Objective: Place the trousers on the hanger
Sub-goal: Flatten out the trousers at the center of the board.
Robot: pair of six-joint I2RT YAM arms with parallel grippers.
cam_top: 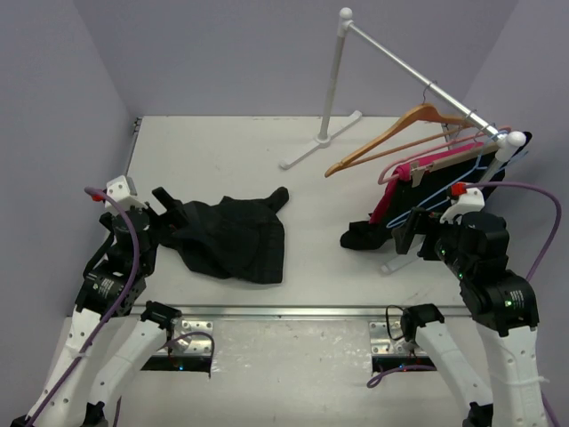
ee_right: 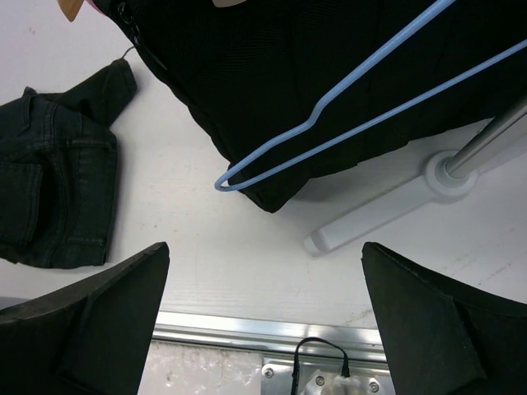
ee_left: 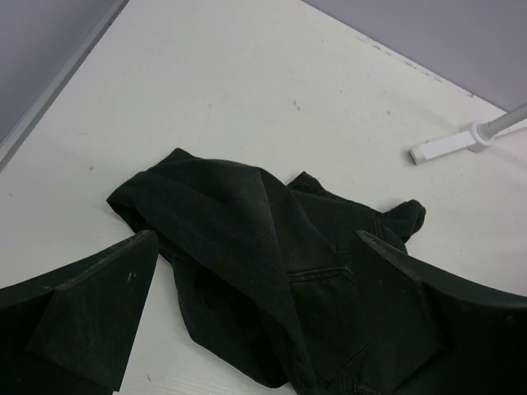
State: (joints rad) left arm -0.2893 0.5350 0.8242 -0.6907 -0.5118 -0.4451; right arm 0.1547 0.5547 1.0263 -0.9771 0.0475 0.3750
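The black trousers lie crumpled on the white table at the left. They also show in the left wrist view and at the left edge of the right wrist view. The tan wooden hanger hangs empty on the rack's rail at the right. My left gripper is open at the trousers' left end, its jaws wide well above the table, holding nothing. My right gripper is open and empty over bare table, below the hanging clothes.
A white clothes rack stands at the back; its foot lies by my right gripper. On its rail hang a pink garment, a blue wire hanger and another black garment. A metal strip edges the table front.
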